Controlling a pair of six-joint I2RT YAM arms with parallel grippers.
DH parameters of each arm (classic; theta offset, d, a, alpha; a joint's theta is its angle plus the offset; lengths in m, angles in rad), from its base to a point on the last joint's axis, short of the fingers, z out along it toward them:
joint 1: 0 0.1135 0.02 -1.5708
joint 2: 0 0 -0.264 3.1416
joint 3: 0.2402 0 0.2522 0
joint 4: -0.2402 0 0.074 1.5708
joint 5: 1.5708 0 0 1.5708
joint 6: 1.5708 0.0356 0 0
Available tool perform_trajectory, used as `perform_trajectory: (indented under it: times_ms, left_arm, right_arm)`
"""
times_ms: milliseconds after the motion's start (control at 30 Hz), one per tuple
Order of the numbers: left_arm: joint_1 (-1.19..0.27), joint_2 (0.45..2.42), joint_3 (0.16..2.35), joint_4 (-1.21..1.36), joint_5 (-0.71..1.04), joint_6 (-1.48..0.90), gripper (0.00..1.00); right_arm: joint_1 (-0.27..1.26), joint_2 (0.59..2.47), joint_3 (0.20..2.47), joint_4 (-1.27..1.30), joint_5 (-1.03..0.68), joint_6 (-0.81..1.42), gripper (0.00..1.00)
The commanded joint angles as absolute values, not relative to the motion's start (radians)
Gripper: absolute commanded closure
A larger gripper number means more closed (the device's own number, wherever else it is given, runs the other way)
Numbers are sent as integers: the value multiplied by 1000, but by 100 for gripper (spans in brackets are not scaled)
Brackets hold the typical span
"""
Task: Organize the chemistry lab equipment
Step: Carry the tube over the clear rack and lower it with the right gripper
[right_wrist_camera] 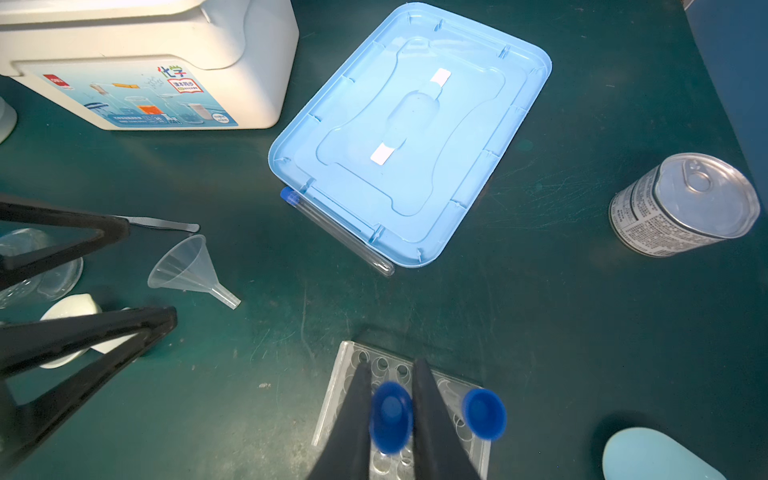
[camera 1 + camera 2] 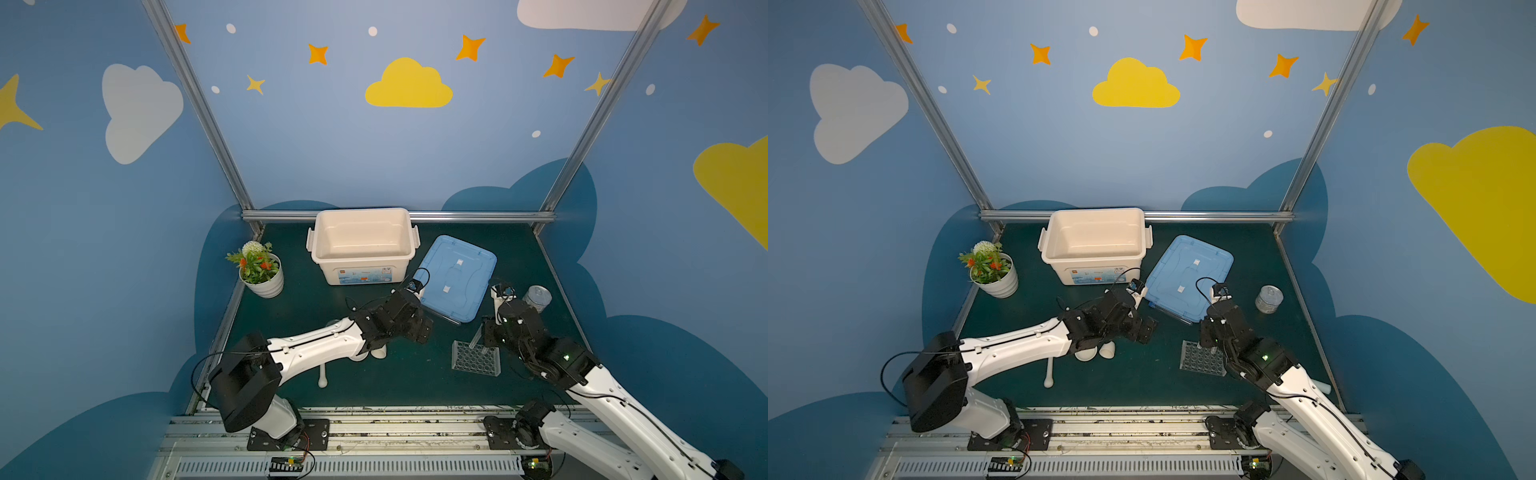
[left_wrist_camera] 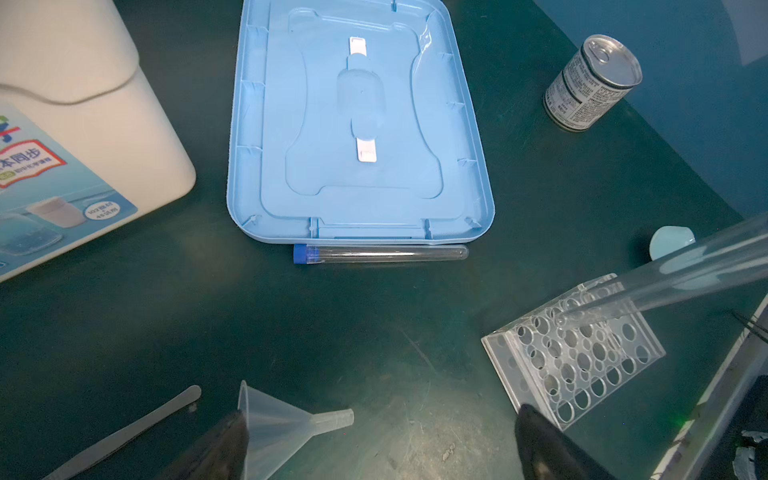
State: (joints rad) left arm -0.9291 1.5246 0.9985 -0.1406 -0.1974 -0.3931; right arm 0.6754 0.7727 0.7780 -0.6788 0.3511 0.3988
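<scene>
Right wrist view: tube [image 1: 390,417] is pinched by right gripper [image 1: 392,365] (left gripper [image 3: 382,413] open); tilted, rack [image 1: 453,384] holes could be missed.

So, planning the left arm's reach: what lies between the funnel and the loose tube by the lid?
Nothing: only bare mat between funnel and tube, shown in both wrist views.

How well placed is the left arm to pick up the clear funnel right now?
Probably yes. The left pincer hangs wide open, and the clear funnel lies on its side close by one of its fingers. The metal tweezers lie beside it, not in between.
</scene>
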Motion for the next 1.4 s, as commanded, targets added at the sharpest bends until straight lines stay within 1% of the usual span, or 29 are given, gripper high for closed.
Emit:
perform_trajectory:
  times_ms: [0, 500, 700, 1367]
  left_arm:
    - [-924, 1536, 1019, -134, -185, -399, 0]
    - [-923, 1543, 1023, -137, -178, -403, 0]
    - [-923, 1549, 1025, -136, -177, -404, 0]
    - [-923, 1550, 1022, -133, -172, -408, 0]
  right_arm:
    - [671, 758, 787, -703, 352, 385, 84]
    - [670, 766, 777, -698, 377, 374, 84]
    - [671, 746, 754, -682, 416, 389, 84]
    - [664, 762, 765, -696, 379, 391, 84]
